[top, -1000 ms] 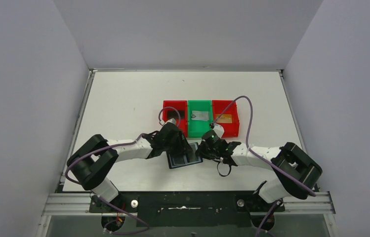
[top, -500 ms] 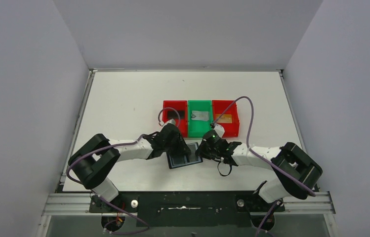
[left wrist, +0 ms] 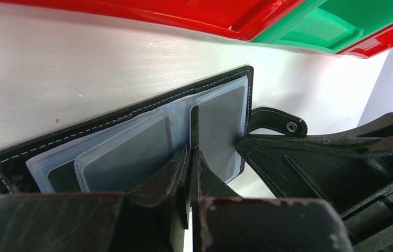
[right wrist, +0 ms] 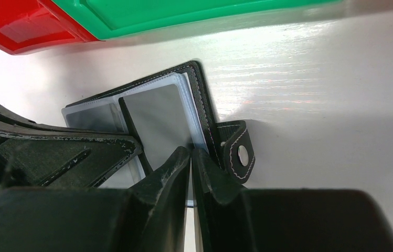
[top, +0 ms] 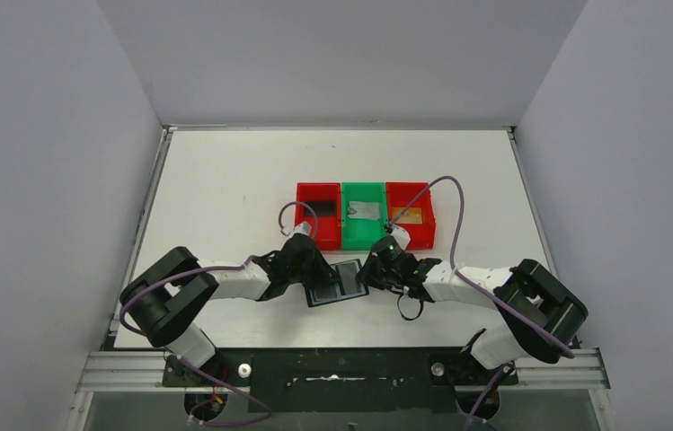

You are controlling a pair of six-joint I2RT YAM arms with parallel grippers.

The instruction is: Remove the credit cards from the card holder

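Observation:
The card holder (top: 340, 285) lies open on the table between my two grippers, black outside, with shiny grey-blue pockets (left wrist: 120, 157). My left gripper (top: 316, 274) is shut at a thin dark strip lying flat on the holder's inner face, with no card seen between the fingertips. From the other side, my right gripper (top: 370, 272) is shut on the clear pocket edge of the holder (right wrist: 204, 100), beside its snap strap (right wrist: 239, 152). A grey card face (right wrist: 157, 123) shows in the right wrist view.
Three bins stand in a row just beyond the holder: a red one (top: 318, 186) with a dark card, a green one (top: 364, 185) with a grey card, and a red one (top: 410, 185) with an orange card. White walls enclose the table.
My left gripper has closed from part open to shut and drawn back a little toward the near left, off the red bin. The right gripper and the holder have stayed put.

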